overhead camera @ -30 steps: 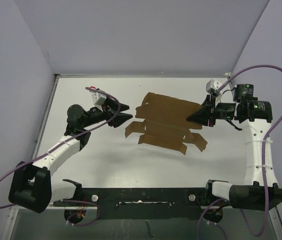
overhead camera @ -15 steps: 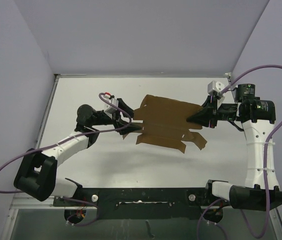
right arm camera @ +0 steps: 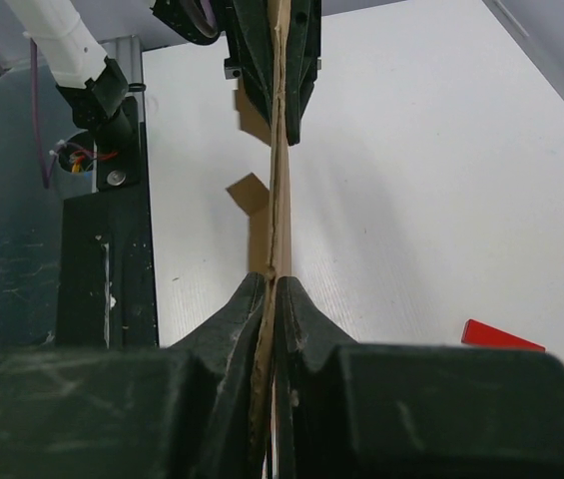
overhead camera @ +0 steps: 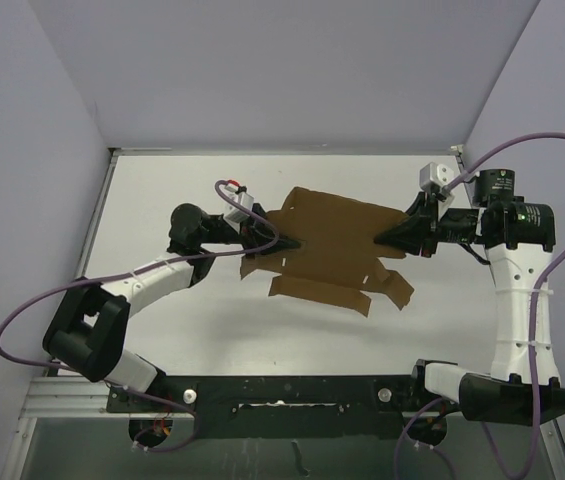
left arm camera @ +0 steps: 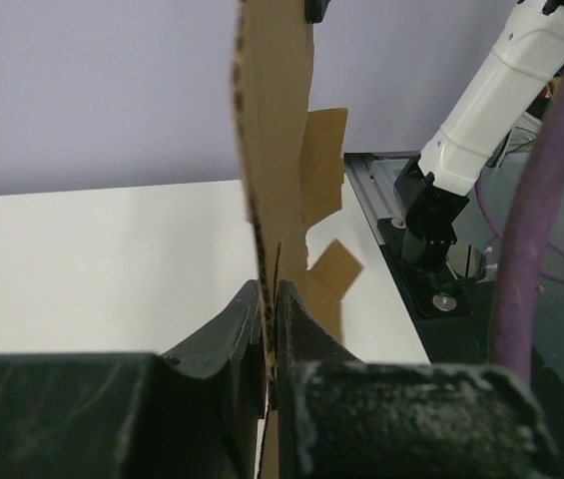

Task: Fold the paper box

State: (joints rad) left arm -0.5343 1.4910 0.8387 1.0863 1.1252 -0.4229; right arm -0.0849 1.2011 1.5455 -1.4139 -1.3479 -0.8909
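Flat brown cardboard paper box (overhead camera: pixel 334 243), pinched in the jaws of left gripper (overhead camera: pixel 282 243) and right gripper (overhead camera: pixel 381 237), may tear if pulled apart.

The paper box (overhead camera: pixel 334 252) is seen to be made of thin brown cardboard, matt, with a rough, fluted cut edge. The fingers (right arm camera: pixel 232 324) of the right gripper (overhead camera: pixel 379 238) are formed of black plastic, dull and slightly grainy. The table (overhead camera: pixel 262 330) is finished white, smooth and matt. The cable (left arm camera: pixel 533 249) is covered in a smooth purple sheath.
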